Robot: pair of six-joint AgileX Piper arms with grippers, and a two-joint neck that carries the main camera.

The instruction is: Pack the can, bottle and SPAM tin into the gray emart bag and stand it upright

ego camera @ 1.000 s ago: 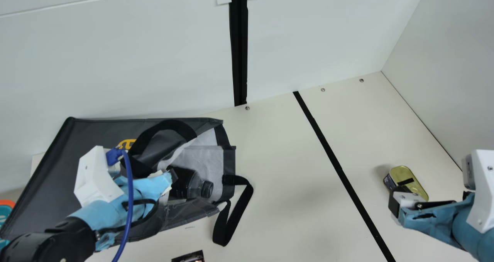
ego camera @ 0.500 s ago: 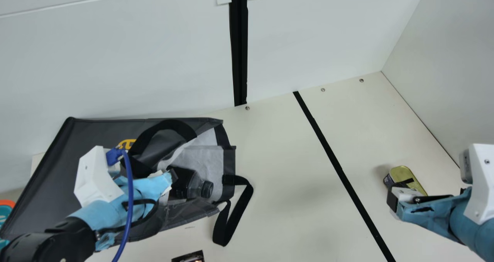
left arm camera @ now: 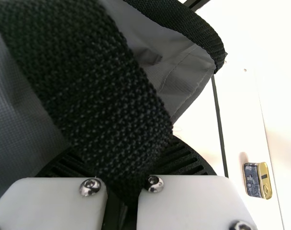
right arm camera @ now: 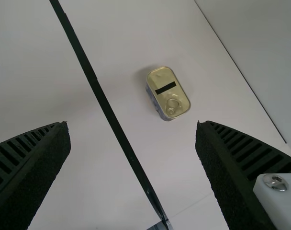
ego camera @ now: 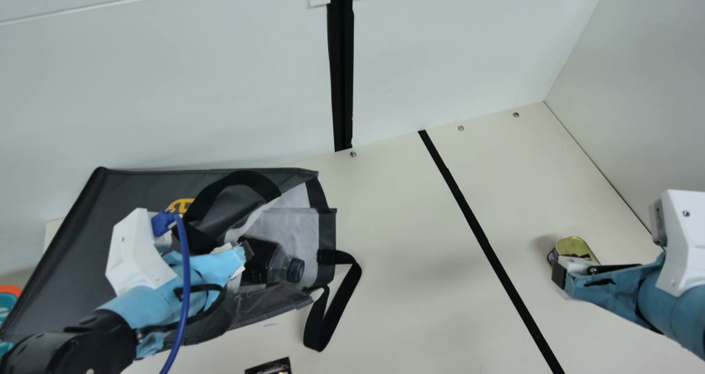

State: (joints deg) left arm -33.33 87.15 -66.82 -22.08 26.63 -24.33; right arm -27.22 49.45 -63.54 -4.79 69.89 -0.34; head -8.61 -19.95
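Lower left, the left claw (ego camera: 242,251) grips a strap (left arm camera: 97,91) of the gray emart bag (ego camera: 129,192); lower right, the right claw (ego camera: 559,274) gapes wide near the SPAM tin (ego camera: 574,246).

The gray emart bag (ego camera: 132,189) looks like matt cloth with a softer, pale fabric lining (ego camera: 303,228); its black handle (left arm camera: 88,81) is rough, coarsely woven webbing. The bottle (ego camera: 270,261) looks like glossy plastic, the SPAM tin (right arm camera: 161,76) shiny metal, the bench (ego camera: 396,225) smooth.
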